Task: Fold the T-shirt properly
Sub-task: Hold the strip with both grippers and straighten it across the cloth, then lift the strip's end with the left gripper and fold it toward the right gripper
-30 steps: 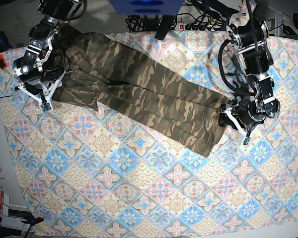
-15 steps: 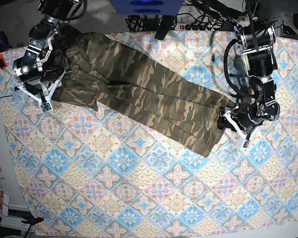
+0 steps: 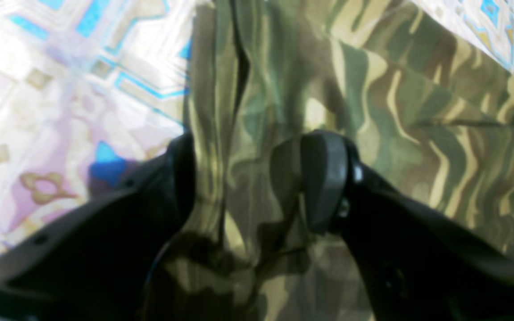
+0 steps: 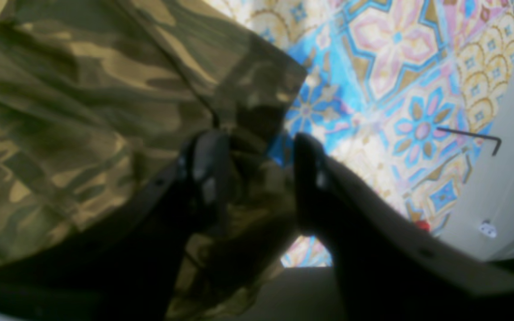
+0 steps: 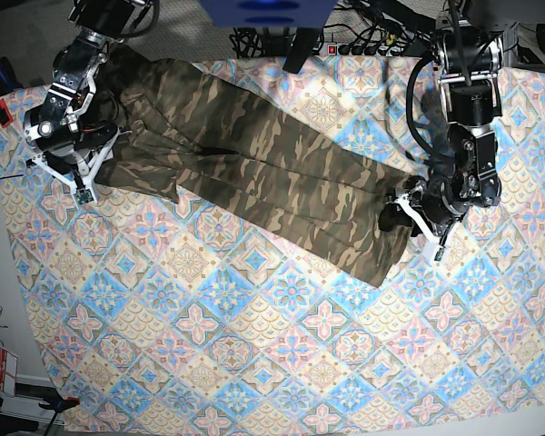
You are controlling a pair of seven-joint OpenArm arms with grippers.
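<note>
- Here, in the left wrist view, we see the left gripper [image 3: 248,183] with its jaws spread, one on each side of a raised ridge of the T-shirt [image 3: 373,111]; cloth fills the gap but neither jaw presses it, so we judge this a grasp being lined up at the shirt's edge, where the tablecloth [image 3: 60,89] begins.
- Next, in the right wrist view, the right gripper [image 4: 257,174] has its jaws above a bunched fold at the corner of the T-shirt [image 4: 83,89]. Fabric lies below them, and a gap shows beside one jaw, so it is not pinching. The gripper hovers over a corner, probably so that end can be lifted cleanly. A thin black hex key [image 4: 475,136] lies well apart, at the tablecloth's edge.
- Finally, in the base view, the T-shirt [image 5: 254,163] lies as a long diagonal band across the tablecloth [image 5: 254,363], toward the far side. We see the right gripper [image 5: 80,168] at its upper end and the left gripper [image 5: 409,213] at its lower end, so both ends can be handled together for the next fold.
</note>
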